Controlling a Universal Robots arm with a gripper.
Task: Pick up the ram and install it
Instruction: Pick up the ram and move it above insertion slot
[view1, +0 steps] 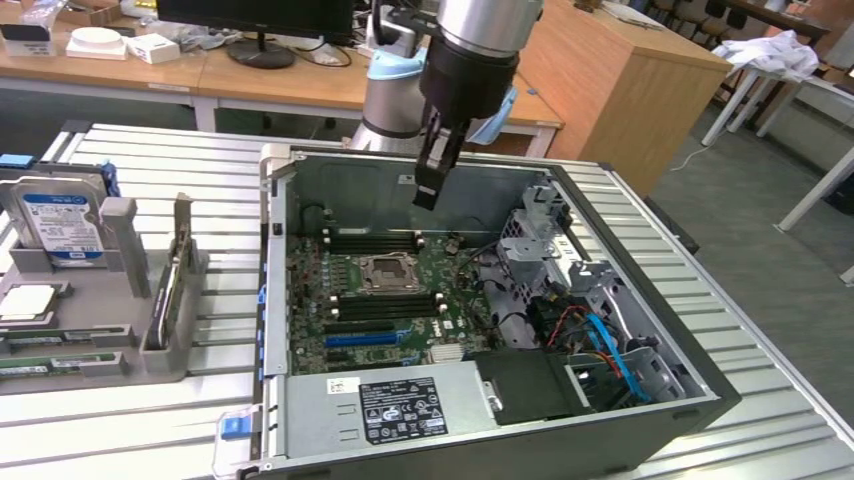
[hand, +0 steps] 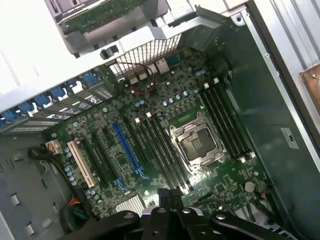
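Hanging over the motherboard (view1: 400, 335), the ram (view1: 426, 195) is pinched upright by the gripper (view1: 433, 172); memory slots (view1: 378, 241) are placed at 7 o'clock, exterior view, long axes running 3-to-9.

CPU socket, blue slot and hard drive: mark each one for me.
CPU socket (hand: 196, 143), wrist view, on its open centre.
blue slot (hand: 128, 150), wrist view, halfway along its length.
hard drive (view1: 60, 225), exterior view, on its label.

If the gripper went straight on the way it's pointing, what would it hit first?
Probably the motherboard, at the RAM slots beside the CPU socket. Nothing shows between them and the gripper, though the exact slot is unclear.
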